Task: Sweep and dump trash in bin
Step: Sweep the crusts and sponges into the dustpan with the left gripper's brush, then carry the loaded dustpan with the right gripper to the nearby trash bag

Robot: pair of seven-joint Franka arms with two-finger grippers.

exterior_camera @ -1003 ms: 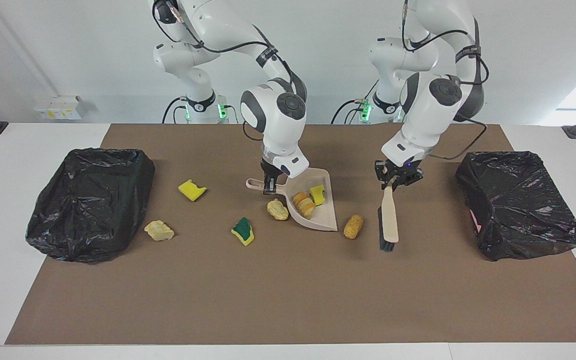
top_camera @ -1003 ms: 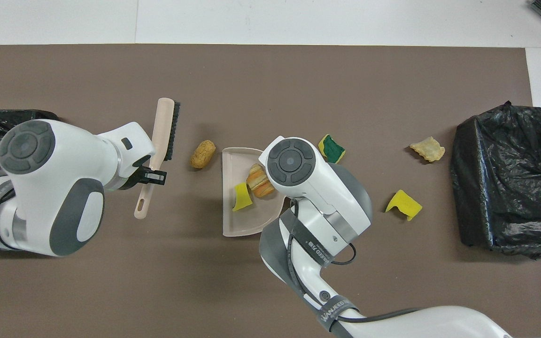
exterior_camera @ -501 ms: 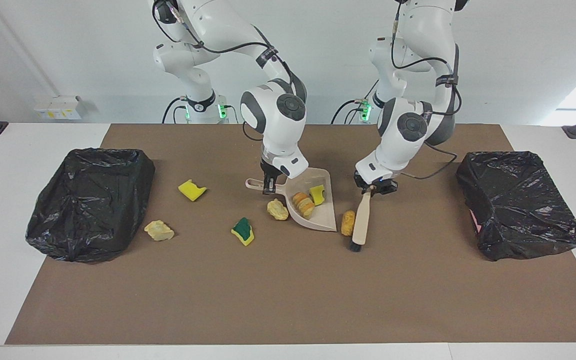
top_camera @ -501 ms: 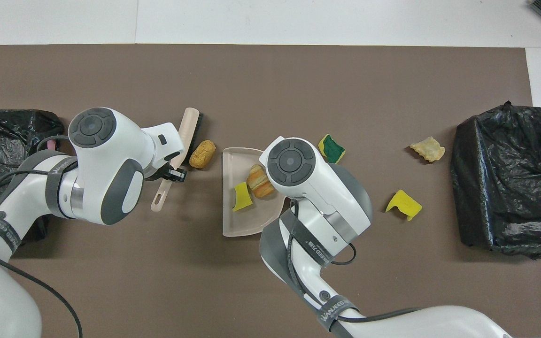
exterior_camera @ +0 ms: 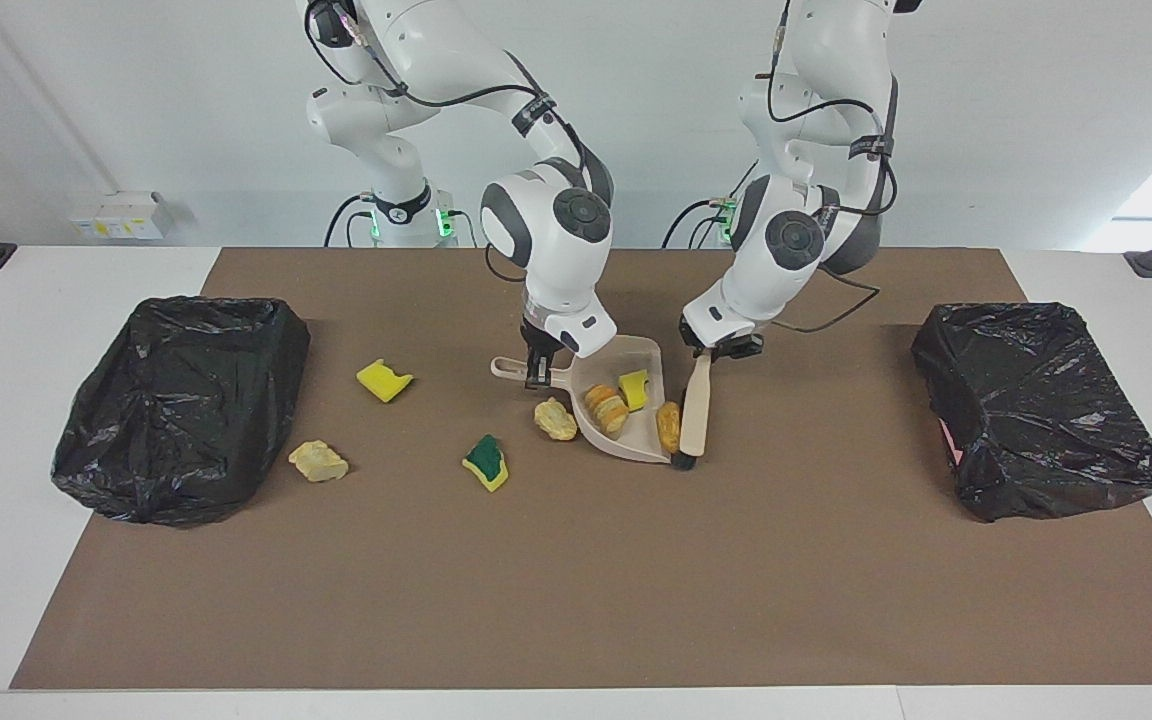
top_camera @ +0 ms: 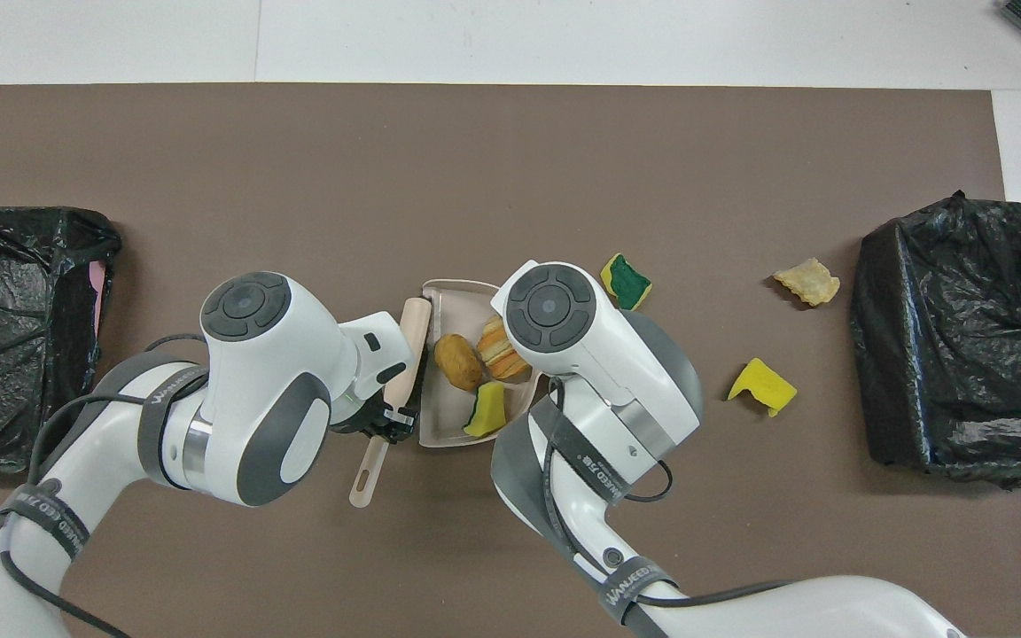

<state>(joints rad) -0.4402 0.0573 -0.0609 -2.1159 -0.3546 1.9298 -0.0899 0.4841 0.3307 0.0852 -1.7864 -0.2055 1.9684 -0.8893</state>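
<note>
Brown mat: left gripper grips brush, right gripper grips dustpan.
Brush's long axis points away from robots; three trash chunks inside, all showing overhead.

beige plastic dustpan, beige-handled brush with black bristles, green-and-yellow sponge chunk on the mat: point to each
beige plastic dustpan (exterior_camera: 642,349) facing view, bare rear wall
beige-handled brush with black bristles (exterior_camera: 696,405) facing view, middle of its back
green-and-yellow sponge chunk (exterior_camera: 486,461) facing view, its green top

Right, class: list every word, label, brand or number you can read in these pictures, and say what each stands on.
"WANUEED", as far as it reads: grey strap on the right arm.
Print on the left arm's straps: too blurred to read.
Yellow labels on the wall box: too small to read.
No other text shows.
</note>
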